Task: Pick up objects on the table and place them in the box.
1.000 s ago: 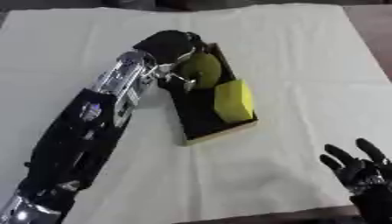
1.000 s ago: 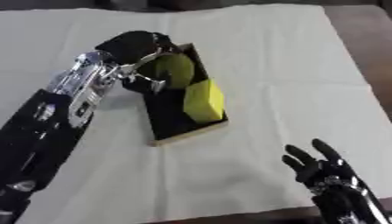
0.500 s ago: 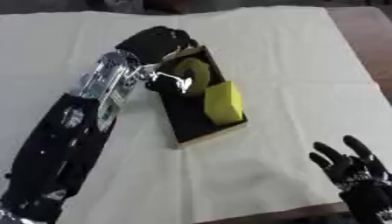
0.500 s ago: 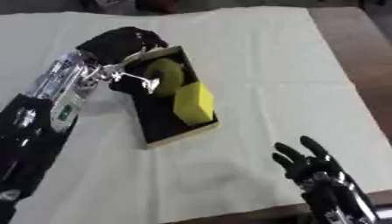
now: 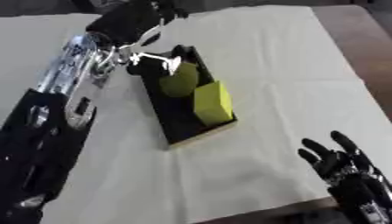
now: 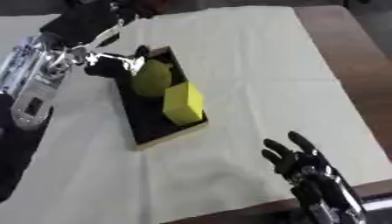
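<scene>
In the left eye view, the box (image 5: pixel 180 131) lies on the pale cloth (image 5: pixel 268 57), a bit to the left of the middle. It is dark inside with a light wooden rim. Two things sit in the box: a round green ball (image 5: pixel 179 82) at the far end and a yellow block (image 5: pixel 211 103) just nearer, touching the ball. They look set down there because that is where the task wants them. No other loose thing shows on the cloth near the box. The left hand (image 5: pixel 136 18) is up beyond the far end of the box, apart from the ball. Its fingers hold nothing, but I cannot tell if they are straight or curled. The long left arm (image 5: pixel 65 92) runs down beside the left side of the box.

In the right eye view, the right hand (image 6: pixel 295 158) rests near the bottom edge, well to the right of the box and nearer than it. Its fingers point up and are spread apart, with nothing in them. It looks idle. The ball and block sit the same way in the box here.
</scene>
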